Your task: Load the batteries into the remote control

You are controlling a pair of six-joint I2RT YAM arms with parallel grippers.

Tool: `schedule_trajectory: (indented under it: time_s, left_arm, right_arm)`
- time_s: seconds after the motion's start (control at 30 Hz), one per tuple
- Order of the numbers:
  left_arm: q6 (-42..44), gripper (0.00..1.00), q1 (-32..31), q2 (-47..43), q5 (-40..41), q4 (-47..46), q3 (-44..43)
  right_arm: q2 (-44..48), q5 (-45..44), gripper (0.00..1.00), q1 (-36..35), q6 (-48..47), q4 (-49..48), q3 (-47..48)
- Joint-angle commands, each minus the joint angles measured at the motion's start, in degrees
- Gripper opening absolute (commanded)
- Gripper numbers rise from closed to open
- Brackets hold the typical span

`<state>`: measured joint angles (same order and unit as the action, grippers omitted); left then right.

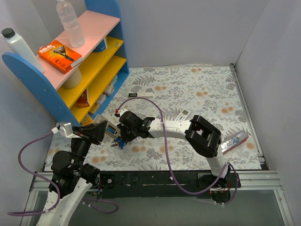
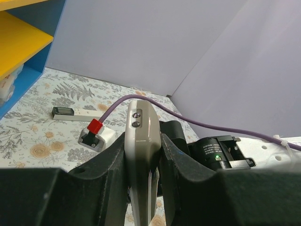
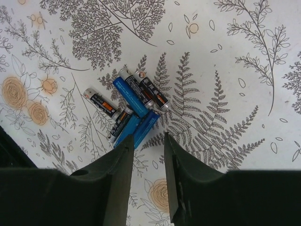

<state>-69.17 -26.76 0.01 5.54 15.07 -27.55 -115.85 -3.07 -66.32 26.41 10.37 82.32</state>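
The white remote control (image 2: 140,141) stands edge-on between the fingers of my left gripper (image 2: 143,146), which is shut on it. In the top view the left gripper (image 1: 102,130) holds the remote (image 1: 112,130) well above the table by the shelf's foot. The batteries (image 3: 133,106), several blue and black cylinders with silver ends, lie in a loose cluster on the floral cloth. My right gripper (image 3: 146,141) is open and empty, its tips just short of the nearest blue battery. In the top view the right gripper (image 1: 123,137) hovers over the batteries (image 1: 120,143), right next to the remote.
A blue shelf (image 1: 56,89) with pink and yellow boards stands at the left. A long white bar with a black end (image 1: 141,95) lies behind. A slim white remote (image 1: 183,114) and a red-and-white pack (image 1: 234,140) lie to the right. Purple cables (image 1: 162,122) loop over the arms.
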Motion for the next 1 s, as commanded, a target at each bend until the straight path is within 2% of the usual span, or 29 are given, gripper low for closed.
schedule_trajectory:
  time_s: [0.0,0.23,0.53,0.97]
  left_arm:
    - [0.7,0.0,0.0,-5.9,0.9,0.0,-0.6]
    - [0.4,0.0,0.0,-5.9,0.5,0.1,-0.5]
    - [0.3,0.0,0.0,-5.9,0.4,0.2,-0.6]
    - [0.3,0.0,0.0,-5.7,0.6,0.1,-0.5]
  right_arm:
    - [-2.0,-2.4,0.37,-0.6,0.7,-2.5,3.0]
    - [-4.5,-2.5,0.33,-0.8,0.7,-2.5,4.5]
    - [-5.6,-3.3,0.33,-1.1,0.5,-1.4,5.4]
    - [-8.1,-7.0,0.31,-2.4,-2.9,9.1,7.9]
